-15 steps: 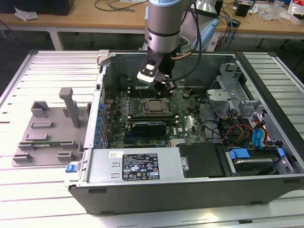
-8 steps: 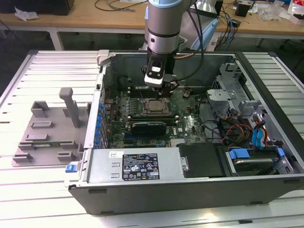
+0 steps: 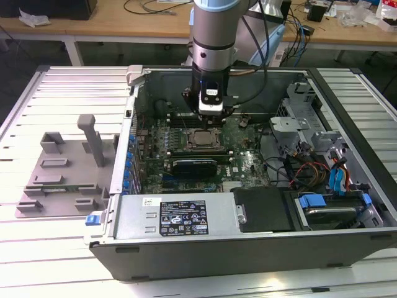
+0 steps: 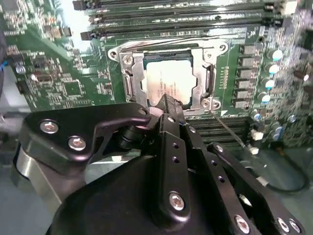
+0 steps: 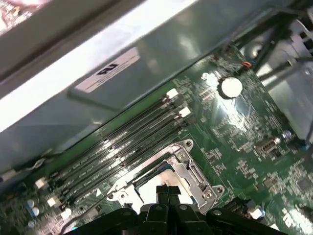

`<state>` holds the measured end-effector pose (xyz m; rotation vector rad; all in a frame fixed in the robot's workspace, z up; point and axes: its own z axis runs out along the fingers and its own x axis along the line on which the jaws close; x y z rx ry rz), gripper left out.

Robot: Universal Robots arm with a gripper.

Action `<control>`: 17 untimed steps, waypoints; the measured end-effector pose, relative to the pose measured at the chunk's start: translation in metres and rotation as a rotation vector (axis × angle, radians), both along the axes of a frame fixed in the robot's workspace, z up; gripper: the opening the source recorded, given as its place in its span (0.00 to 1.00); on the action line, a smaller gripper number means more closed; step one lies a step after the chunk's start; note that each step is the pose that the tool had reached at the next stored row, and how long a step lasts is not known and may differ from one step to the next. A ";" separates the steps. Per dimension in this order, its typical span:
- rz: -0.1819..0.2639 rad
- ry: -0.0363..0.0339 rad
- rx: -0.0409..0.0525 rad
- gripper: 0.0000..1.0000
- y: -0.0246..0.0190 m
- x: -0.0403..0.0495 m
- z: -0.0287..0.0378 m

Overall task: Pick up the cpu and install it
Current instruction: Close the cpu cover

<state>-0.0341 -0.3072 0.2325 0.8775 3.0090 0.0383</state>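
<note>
The cpu (image 3: 203, 139) is a silver-grey square lying flat in the metal socket frame (image 3: 186, 141) on the green motherboard inside the open computer case. In the second wrist view the cpu (image 4: 166, 78) sits within the frame, its metal top facing up. My gripper (image 3: 211, 117) hangs straight above the socket, a little clear of the chip. Its black fingertips (image 5: 168, 191) are pressed together with nothing between them. In the second wrist view the gripper (image 4: 168, 102) tip covers the near edge of the cpu.
A grey plastic fixture (image 3: 62, 174) with an upright post stands on the slatted table at the exterior view's left. Memory slots (image 5: 122, 142) run beside the socket. The case wall (image 3: 131, 124), power supply (image 3: 180, 214) and drive cage (image 3: 322, 155) ring the board.
</note>
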 end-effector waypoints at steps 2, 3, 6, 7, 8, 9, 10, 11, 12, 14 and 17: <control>0.095 -0.0001 0.0001 0.11 0.0000 0.0000 -0.0007; 0.149 0.0000 0.0000 0.11 0.0000 0.0000 -0.0009; 0.264 0.0000 0.0000 0.11 0.0000 0.0000 -0.0015; 0.318 -0.0001 0.0000 0.11 0.0000 0.0000 -0.0019; 0.349 0.0000 -0.0002 0.11 0.0000 0.0000 -0.0022; 0.394 0.0000 -0.0005 0.11 0.0000 0.0000 -0.0027; 0.433 0.0000 -0.0008 0.11 0.0000 0.0000 -0.0031; 0.466 0.0002 -0.0010 0.11 0.0000 0.0000 -0.0034; 0.496 0.0002 -0.0011 0.11 0.0000 0.0000 -0.0037; 0.531 0.0005 -0.0020 0.11 0.0000 -0.0002 -0.0039; 0.539 0.0010 -0.0045 0.11 -0.0024 -0.0045 -0.0040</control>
